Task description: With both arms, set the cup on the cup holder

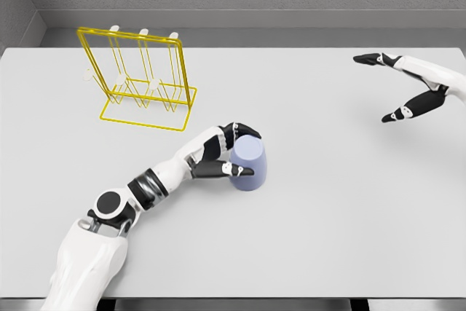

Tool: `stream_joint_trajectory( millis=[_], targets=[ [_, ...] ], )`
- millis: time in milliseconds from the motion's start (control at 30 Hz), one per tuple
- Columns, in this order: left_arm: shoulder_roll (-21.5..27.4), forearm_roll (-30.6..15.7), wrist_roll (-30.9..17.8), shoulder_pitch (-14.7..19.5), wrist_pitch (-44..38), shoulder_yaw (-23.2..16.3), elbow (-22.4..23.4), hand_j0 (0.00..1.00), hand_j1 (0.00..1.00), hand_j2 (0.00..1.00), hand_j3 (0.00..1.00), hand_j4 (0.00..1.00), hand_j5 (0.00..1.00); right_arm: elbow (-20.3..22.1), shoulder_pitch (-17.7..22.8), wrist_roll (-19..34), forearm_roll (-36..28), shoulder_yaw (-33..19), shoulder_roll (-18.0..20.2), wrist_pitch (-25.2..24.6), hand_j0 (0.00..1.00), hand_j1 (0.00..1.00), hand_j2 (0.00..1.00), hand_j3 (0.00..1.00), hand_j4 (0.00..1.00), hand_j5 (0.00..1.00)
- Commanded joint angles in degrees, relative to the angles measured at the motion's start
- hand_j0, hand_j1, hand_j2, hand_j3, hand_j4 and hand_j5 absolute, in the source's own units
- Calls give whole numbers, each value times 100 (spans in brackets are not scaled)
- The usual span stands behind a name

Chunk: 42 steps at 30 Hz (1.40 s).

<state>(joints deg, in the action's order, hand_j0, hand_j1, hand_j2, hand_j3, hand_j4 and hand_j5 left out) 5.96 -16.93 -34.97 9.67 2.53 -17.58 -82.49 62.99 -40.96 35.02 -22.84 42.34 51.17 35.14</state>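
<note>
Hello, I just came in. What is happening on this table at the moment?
A humanoid robot is working at a white table. Its left hand is wrapped around a pale purple cup, which stands on the table near the middle. The yellow wire cup holder stands at the back left, with no cup on it yet. The right hand hangs open at the far right, holding nothing.

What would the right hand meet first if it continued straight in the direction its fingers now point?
Probably the cup holder: the right hand is open, pointing left over the bare table. The cup holder lies far along roughly that line.
</note>
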Motion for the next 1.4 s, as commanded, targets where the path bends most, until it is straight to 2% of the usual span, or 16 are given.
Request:
stream_joint_trajectory(
  millis=[0, 333, 400, 500, 633, 733, 933, 1033, 1367],
  targets=[
    [2, -30, -3, 9, -7, 0, -4, 42, 42, 42, 42, 42, 42, 3, 0, -2, -45, -7, 7, -14, 100, 100, 100, 100, 100, 100],
    [63, -100, -3, -18, -25, 53, -118, 40, 40, 40, 40, 40, 40, 3, 0, -2, -45, -7, 16, -14, 100, 100, 100, 100, 100, 100],
    [72, -126, -3, -70, -42, 62, -302, 40, 40, 40, 40, 40, 40, -6, -9, -2, -45, -7, 16, -14, 100, 100, 100, 100, 100, 100],
    [98, -170, -3, -308, -77, 202, -821, 40, 40, 40, 40, 40, 40, 3, -9, -2, -45, -7, 16, -14, 100, 100, 100, 100, 100, 100],
    [371, -495, -3, -308, -271, 299, -1067, 40, 40, 40, 40, 40, 40, 3, -9, -2, -45, -7, 16, -14, 100, 100, 100, 100, 100, 100],
    [616, -645, -3, -387, -525, 493, -1541, 40, 40, 40, 40, 40, 40, 3, -9, -2, -45, -7, 16, -14, 100, 100, 100, 100, 100, 100],
    [1109, -1260, -3, -378, -534, 791, -1770, 41, 41, 41, 41, 41, 41, -6, -18, -2, -45, -7, 16, -14, 100, 100, 100, 100, 100, 100],
    [1188, -1392, -3, -317, -534, 879, -1788, 41, 41, 41, 41, 41, 41, -6, -9, -2, -45, -7, 16, -14, 100, 100, 100, 100, 100, 100],
    [1795, -1972, -3, 307, -534, 1178, -1797, 42, 42, 42, 42, 42, 42, -6, -18, -2, -45, -7, 16, -14, 100, 100, 100, 100, 100, 100]
  ],
)
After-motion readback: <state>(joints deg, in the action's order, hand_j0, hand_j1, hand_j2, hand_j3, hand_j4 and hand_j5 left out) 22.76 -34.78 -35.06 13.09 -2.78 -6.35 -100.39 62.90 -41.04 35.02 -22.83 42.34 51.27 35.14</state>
